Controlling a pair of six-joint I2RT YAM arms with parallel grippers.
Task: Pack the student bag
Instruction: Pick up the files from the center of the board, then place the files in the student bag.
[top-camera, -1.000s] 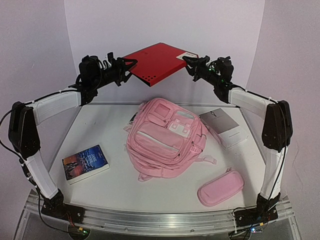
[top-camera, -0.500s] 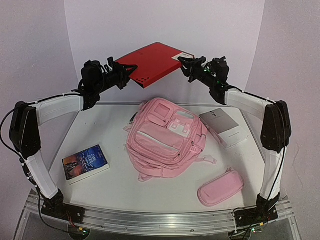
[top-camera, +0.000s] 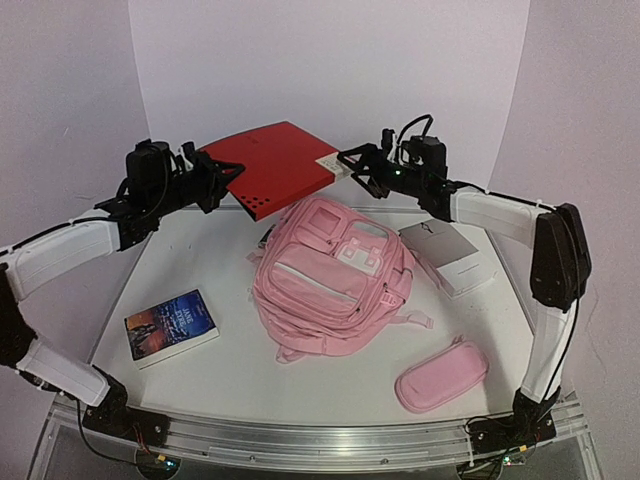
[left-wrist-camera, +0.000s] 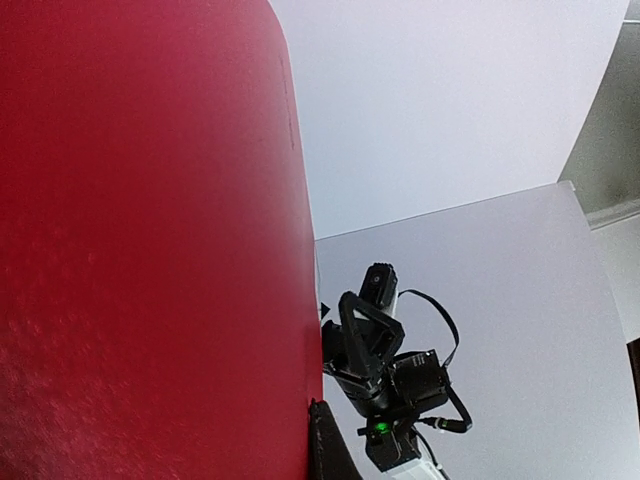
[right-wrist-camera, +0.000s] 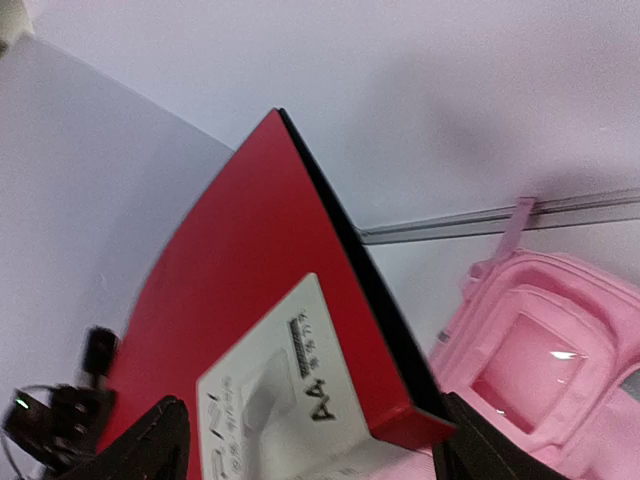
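Observation:
The student bag (top-camera: 335, 275), a large pink backpack, lies flat mid-table with its front pockets up, and its top shows in the right wrist view (right-wrist-camera: 560, 340). A red folder (top-camera: 268, 167) with a white label hangs in the air behind the bag. My left gripper (top-camera: 215, 182) is shut on its left edge. In the left wrist view the folder (left-wrist-camera: 150, 240) fills the left half, with one dark finger (left-wrist-camera: 328, 450) at its edge. My right gripper (top-camera: 353, 166) stands open at the folder's right corner (right-wrist-camera: 400, 415), its fingers (right-wrist-camera: 160, 440) wide apart on either side.
A paperback book (top-camera: 170, 327) lies at the front left. A small pink pencil case (top-camera: 441, 374) lies at the front right. A grey and white box (top-camera: 447, 256) sits right of the bag. White walls close the back and sides.
My right gripper has opened and let go of the red folder's corner. The left arm has carried the folder left and lower, towards the bag's back edge.

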